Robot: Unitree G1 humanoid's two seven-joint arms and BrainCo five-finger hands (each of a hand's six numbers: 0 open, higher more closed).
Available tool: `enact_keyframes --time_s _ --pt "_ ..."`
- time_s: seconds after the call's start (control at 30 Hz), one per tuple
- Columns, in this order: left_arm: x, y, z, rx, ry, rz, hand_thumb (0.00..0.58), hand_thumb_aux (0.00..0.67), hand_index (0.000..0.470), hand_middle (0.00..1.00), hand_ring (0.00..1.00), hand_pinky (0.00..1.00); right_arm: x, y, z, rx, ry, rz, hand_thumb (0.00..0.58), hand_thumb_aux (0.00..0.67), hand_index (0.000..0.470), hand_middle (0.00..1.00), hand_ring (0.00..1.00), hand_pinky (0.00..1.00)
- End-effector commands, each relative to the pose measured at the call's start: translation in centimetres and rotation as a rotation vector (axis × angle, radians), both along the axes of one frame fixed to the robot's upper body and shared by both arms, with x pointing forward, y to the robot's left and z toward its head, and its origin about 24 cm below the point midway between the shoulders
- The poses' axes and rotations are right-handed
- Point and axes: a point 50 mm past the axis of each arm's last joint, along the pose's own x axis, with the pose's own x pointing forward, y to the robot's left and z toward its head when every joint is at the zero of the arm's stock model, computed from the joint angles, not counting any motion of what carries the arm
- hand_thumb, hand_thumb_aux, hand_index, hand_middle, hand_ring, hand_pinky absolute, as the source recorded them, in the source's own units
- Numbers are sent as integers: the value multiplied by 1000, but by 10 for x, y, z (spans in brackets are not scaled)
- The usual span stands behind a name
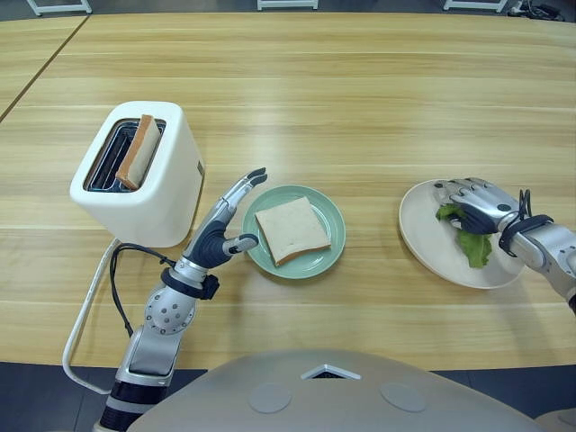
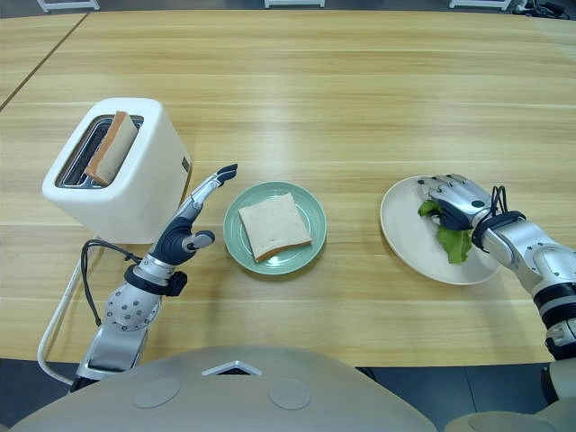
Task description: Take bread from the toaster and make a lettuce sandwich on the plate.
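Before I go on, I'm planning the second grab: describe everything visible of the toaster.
The toaster is a cream-white box with rounded corners and two dark top slots. It stands upright on the wooden table, left of the green plate. One bread slice leans out of the right slot; the other looks empty. A white cord trails from its base. The open left hand is beside it, seemingly not touching.
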Motion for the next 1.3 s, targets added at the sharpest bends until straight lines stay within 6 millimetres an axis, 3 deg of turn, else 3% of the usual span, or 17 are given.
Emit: enact_keyframes --time_s 0.03,0.33,0.5,0.6,0.73,0.9,1.13,1.3 --pt "1 1 -1 13 12 -4 0 0 0 0 0 0 6 5 9 30 -59 14 580 670 470 0 0 0" --pt "1 -1 -1 8 9 -4 0 0 0 0 0 0 12 14 33 99 -180 66 580 670 470 0 0 0" --pt "1 -1 -1 2 7 3 0 0 0 0 0 0 12 43 64 236 -300 190 580 670 470 0 0 0" --pt "2 -1 -1 -7 2 10 0 0 0 0 0 0 10 75 71 332 -304 322 580 670 470 0 0 0" --pt "2 0 1 -23 -13 20 0 0 0 0 0 0 7 130 58 494 -209 530 580 670 470 0 0 0" --pt "5 1 5 -45 -32 16 0 0 0 0 0 0 7 179 36 562 -150 693 580 670 470 0 0 0" --pt "8 2 5 -50 -32 2 0 0 0 0 0 0 9 216 29 587 -152 816 580 670 470 0 0 0" --pt "8 2 5 -51 -32 -3 0 0 0 0 0 0 5 231 19 619 -120 854 580 670 470 0 0 0"
